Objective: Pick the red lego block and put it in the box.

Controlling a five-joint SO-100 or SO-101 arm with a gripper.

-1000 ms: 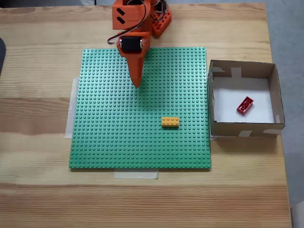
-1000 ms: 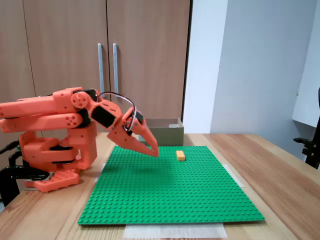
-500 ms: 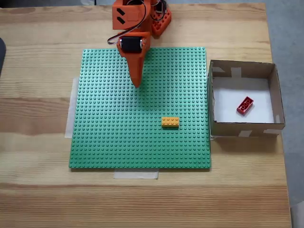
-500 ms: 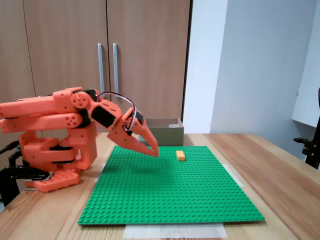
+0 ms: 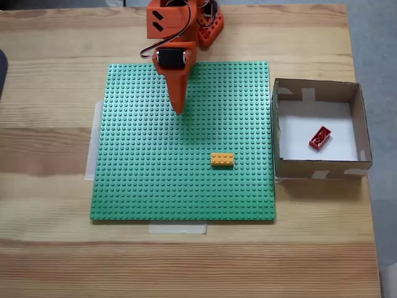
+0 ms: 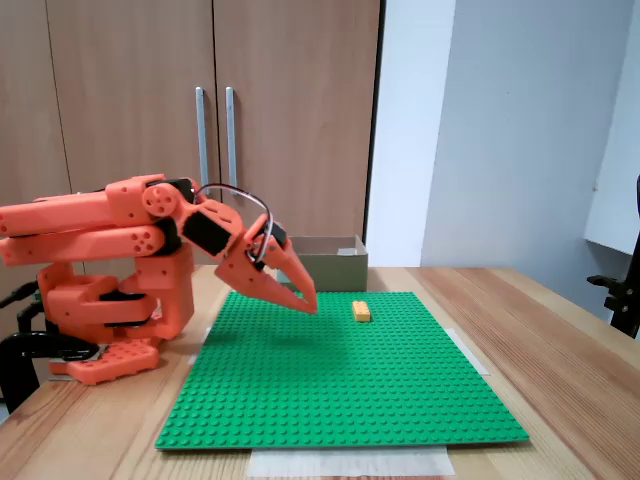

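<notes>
On the box floor: red block [image 5: 320,137], lying tilted, inside the box [image 5: 316,91].
Gripper [image 5: 180,110]: fingers together, holding nothing, above the green baseplate [image 5: 142,174].
Yellow brick [image 5: 222,159]: on baseplate, apart from gripper.

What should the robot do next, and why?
Probably nothing more than stay folded back or settle to rest. The red lego block already lies on the white floor of the box, and the gripper hangs shut and empty above the green baseplate, away from the yellow-orange brick, which is not its job.
</notes>
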